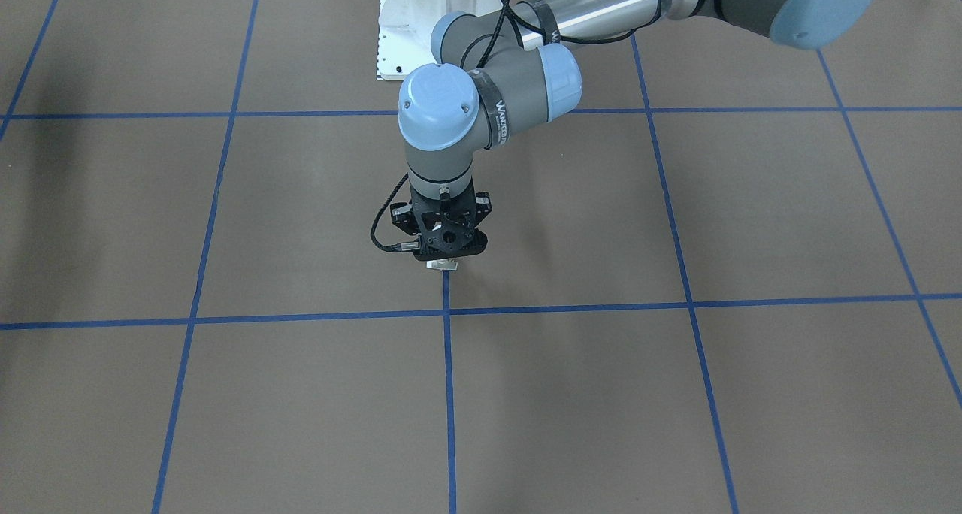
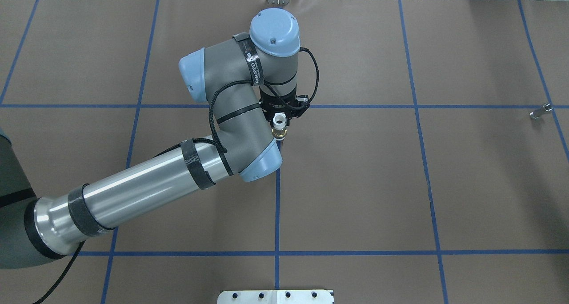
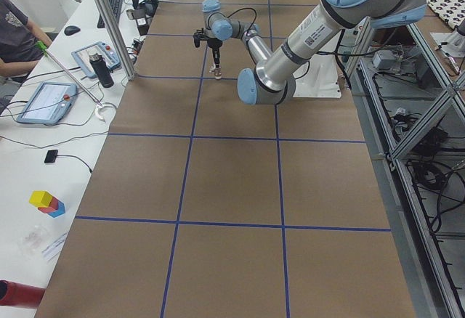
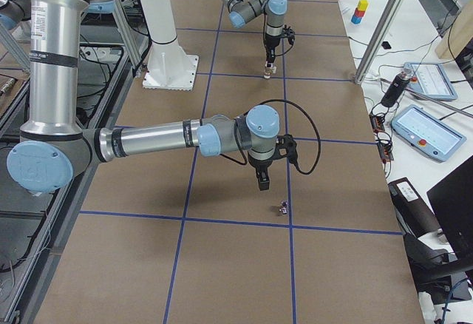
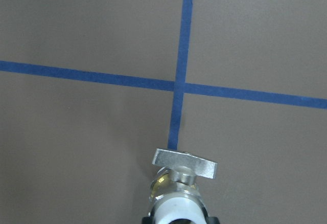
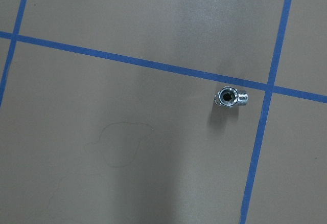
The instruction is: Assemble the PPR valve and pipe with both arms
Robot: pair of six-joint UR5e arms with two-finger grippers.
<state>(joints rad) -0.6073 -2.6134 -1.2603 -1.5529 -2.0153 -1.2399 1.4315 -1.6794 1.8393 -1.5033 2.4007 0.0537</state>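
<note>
Brown paper covers the table (image 2: 355, 184), ruled into large squares by blue tape lines (image 2: 277, 206). The left arm (image 2: 146, 188) reaches over the middle of the table. Its left gripper (image 1: 443, 251) points down and is clamped on the PPR valve (image 2: 278, 121), close to a crossing of tape lines. From overhead, the bent wrist and its black cable (image 2: 311, 73) cover most of the claw, leaving only the white collar and a bit of brass showing. From the front, the black gripper body hides all but the valve's lower tip. The left wrist camera shows the flat silvery lever handle (image 5: 185, 163) sticking out above the white collar, below the tape cross; whether the valve touches the paper cannot be told. The pipe (image 6: 232, 97) lies loose on the paper well apart from the valve. It sits just beside another tape crossing with its open round end facing up. The right gripper (image 4: 263, 182) hangs near the pipe but clear of it, and whether its claw is released or clenched cannot be told. The white pedestal base (image 1: 406, 25) stands behind the left arm. On the side bench lie tablets (image 3: 45, 102), a dark bottle (image 3: 106, 71) and coloured blocks (image 3: 47, 202), and a seated person (image 3: 14, 27) is there.
</note>
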